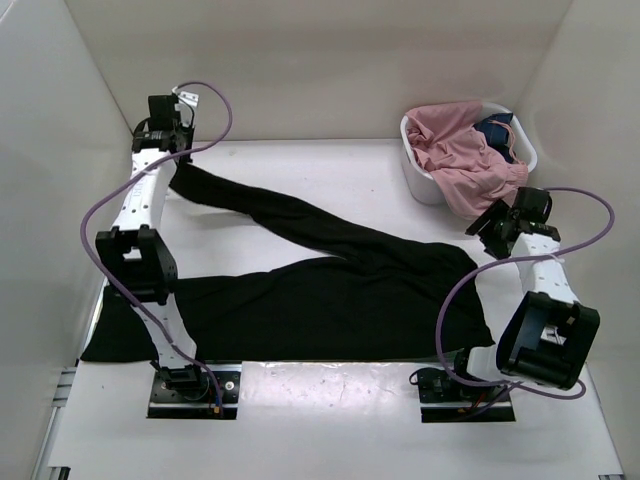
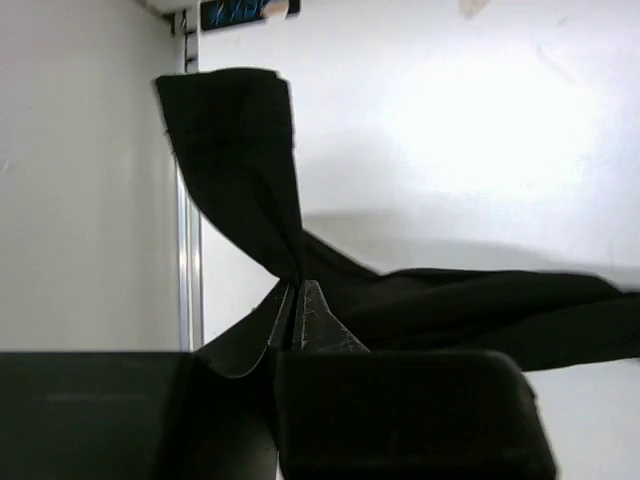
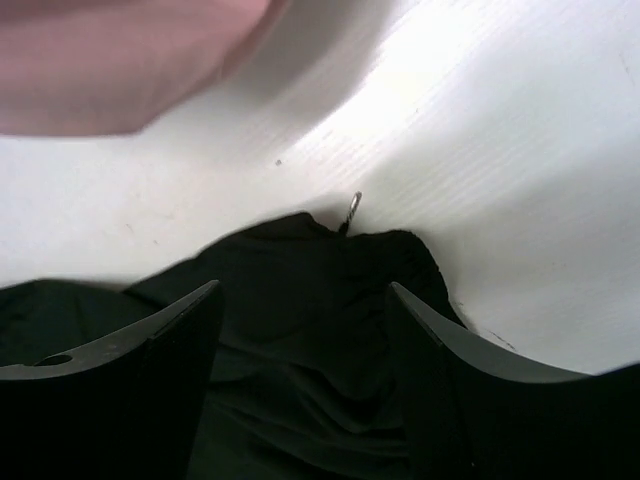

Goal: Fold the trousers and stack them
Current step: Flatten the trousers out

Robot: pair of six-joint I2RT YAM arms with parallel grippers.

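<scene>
The black trousers [image 1: 330, 290] lie spread on the white table, one leg along the near edge, the other running diagonally to the far left. My left gripper [image 1: 175, 165] is at that far-left leg end, shut on the fabric. In the left wrist view, its fingers [image 2: 297, 305] pinch the trouser leg [image 2: 240, 150], which bunches at the tips. My right gripper [image 1: 490, 222] hovers over the waist end at the right. It is open [image 3: 303, 290], its two fingers above the waistband [image 3: 320, 280], with the fabric still below them.
A white basket [image 1: 425, 180] at the far right holds a pink garment [image 1: 465, 155] spilling over its rim and a dark blue one [image 1: 497, 130]. White walls close in on the left, back and right. Purple cables loop from both arms.
</scene>
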